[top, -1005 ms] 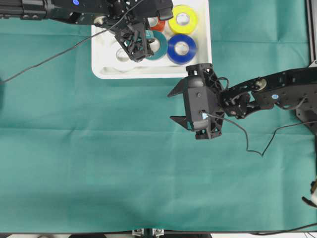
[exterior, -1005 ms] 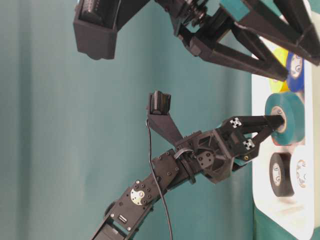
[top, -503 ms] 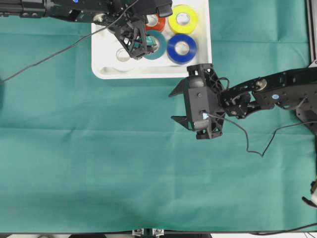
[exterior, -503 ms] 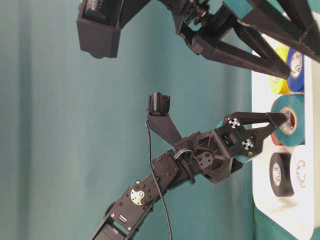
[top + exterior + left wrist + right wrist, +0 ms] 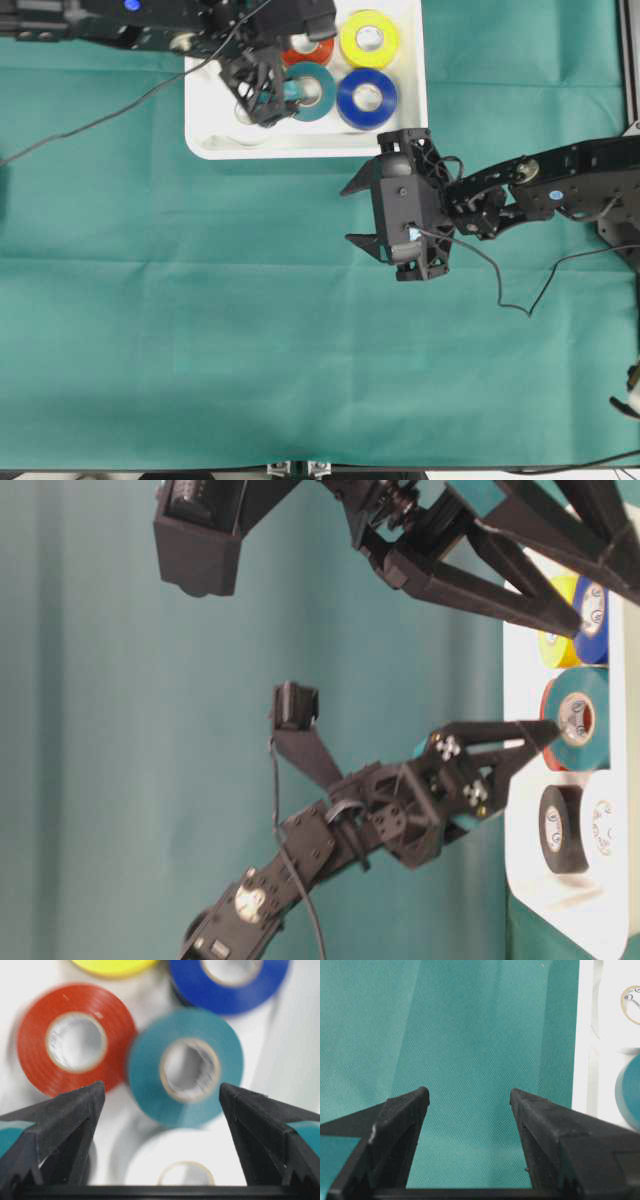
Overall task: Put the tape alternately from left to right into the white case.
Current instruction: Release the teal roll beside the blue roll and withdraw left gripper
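We can't read any text — no labels, brands or numbers resolve in any view. The pale cores of the blue roll [image 5: 592, 609], teal roll [image 5: 578, 720] and white roll [image 5: 603, 828] carry faint dark print in the table-level view, and the white roll's core shows similar marks from the right wrist — all too small to make out.

Right gripper [image 5: 468, 1110] jaws spread over green cloth [image 5: 470, 1030], white case [image 5: 583, 1040] at right
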Motion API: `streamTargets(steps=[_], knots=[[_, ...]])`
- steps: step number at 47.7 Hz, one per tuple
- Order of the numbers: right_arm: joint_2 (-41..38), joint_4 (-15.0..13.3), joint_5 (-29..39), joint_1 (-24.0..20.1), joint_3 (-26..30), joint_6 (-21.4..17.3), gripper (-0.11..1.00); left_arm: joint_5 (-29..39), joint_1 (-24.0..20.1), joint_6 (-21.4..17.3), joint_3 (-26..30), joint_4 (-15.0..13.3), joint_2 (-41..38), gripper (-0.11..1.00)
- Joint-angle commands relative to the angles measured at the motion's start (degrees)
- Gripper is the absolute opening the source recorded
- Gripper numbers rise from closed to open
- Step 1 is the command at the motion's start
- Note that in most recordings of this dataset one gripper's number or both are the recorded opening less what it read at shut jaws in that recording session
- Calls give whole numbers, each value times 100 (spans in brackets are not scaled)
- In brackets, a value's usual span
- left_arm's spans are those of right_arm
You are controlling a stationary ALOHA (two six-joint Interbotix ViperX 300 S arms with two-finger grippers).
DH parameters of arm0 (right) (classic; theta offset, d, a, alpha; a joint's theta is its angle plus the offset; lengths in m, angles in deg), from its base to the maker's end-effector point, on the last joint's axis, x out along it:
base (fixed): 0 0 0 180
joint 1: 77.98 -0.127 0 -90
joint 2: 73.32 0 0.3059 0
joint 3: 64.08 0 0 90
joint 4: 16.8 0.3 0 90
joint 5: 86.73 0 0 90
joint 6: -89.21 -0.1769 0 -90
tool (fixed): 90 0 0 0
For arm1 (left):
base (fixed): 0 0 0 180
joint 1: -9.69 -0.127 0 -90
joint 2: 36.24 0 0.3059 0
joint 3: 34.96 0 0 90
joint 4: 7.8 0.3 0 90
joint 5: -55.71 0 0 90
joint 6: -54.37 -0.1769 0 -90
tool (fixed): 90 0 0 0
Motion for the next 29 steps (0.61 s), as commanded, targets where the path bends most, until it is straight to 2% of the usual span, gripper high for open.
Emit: streamTargets(steps=[1,29], knots=[[62,18,-26,-18,79,-9,74,-18,132,9,-97,-9,439,70],[62,9,308,-18,105,-9,74,-26,1028,35,-1090,-26,1248,70]])
